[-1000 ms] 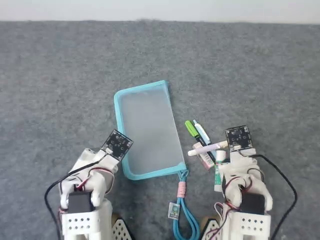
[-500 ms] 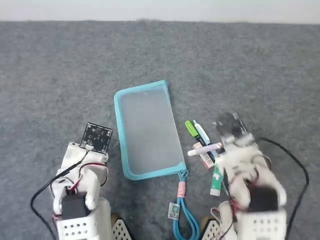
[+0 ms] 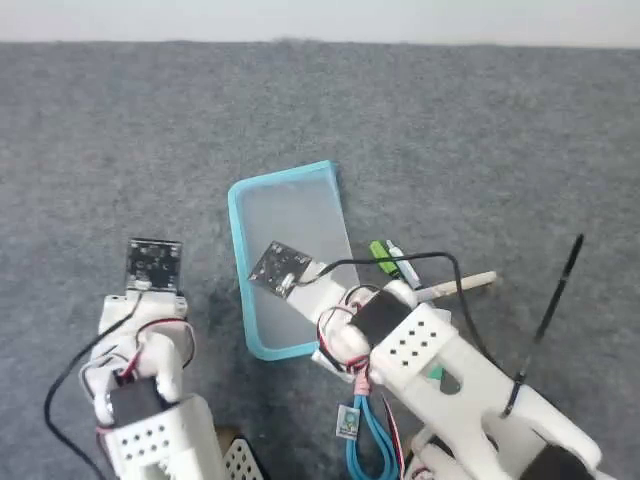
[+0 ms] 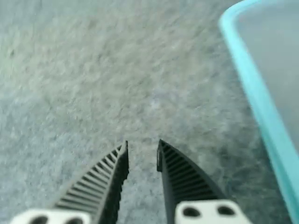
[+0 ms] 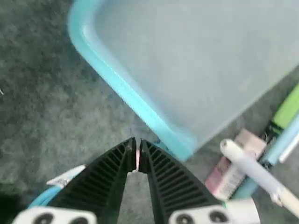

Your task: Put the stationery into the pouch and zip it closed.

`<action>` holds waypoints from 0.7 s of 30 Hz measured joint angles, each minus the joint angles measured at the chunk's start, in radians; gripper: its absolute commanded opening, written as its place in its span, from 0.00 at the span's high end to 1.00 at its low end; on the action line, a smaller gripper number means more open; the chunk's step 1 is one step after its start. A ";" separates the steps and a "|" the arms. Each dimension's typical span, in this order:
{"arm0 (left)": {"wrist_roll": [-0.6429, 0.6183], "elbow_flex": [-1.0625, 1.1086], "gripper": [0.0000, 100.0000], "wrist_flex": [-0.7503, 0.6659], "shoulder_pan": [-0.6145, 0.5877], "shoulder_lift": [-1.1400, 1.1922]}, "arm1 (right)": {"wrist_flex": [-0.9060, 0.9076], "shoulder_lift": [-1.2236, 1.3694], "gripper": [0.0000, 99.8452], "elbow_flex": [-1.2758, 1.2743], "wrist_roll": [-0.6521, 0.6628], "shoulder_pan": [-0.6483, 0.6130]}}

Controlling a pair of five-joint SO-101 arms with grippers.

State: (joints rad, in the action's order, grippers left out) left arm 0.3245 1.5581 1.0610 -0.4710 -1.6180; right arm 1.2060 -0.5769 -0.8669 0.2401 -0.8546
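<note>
Pouch and stationery are laid side by side on the grey surface, with the stationery on the right arm's side. Nearest the arms, the blue strap is looped back from the pouch's near corner. Just over that corner the right gripper is poised. Its fingers are pinched together, with a pink sliver of the strap seen beyond the tips; nothing is gripped. The left gripper is held over bare surface beside the pouch's left long edge, its fingers slightly parted and empty. The pouch's long axis is directed away from the arms, and the stationery is judged nearer the right arm.
</note>
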 measured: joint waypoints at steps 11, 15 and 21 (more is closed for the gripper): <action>0.000 -0.086 0.90 -0.258 -0.077 0.540 | -0.178 0.262 0.98 0.025 -0.015 0.052; -0.002 -0.086 0.90 -0.275 -0.075 0.589 | -0.186 0.422 0.98 0.141 -0.015 0.075; -0.006 -0.086 0.90 -0.276 -0.075 0.589 | -0.192 0.655 0.98 0.341 -0.018 0.127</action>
State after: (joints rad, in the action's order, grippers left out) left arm 0.3184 1.4722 0.7848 -0.5462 -1.0288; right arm 1.0142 0.0783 -0.5263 0.2217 -0.7273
